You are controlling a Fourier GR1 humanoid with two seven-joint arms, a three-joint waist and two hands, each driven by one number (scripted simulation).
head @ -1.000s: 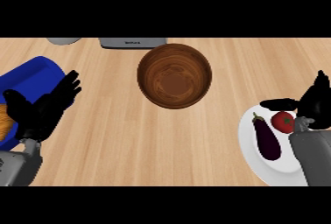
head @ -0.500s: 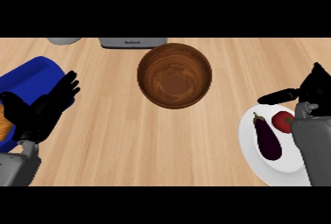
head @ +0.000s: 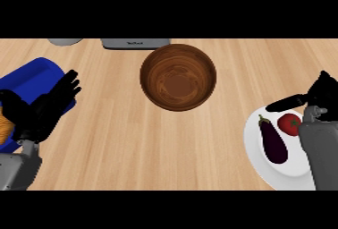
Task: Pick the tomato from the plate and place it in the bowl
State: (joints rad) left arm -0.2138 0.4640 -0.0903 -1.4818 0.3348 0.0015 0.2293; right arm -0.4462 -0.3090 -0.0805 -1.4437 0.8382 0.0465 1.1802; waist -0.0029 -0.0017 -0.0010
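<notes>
A white plate (head: 259, 154) is carrying the tomato (head: 289, 123) and an eggplant (head: 272, 141), the wooden bowl (head: 179, 76) is sitting bare, the left hand (head: 318, 95) is hovering with fingers spread, and writing on the far grey appliance (head: 135, 43) is unreadable.

I see a light wooden counter (head: 125, 147) with plank grain. A dark wooden bowl (head: 179, 76) sits on it near the far middle. A white plate (head: 254, 147) lies at the right edge, a blue item (head: 33, 74) at the left. At the far edge I note a grey appliance (head: 135, 43) and a grey round object (head: 64, 41).
</notes>
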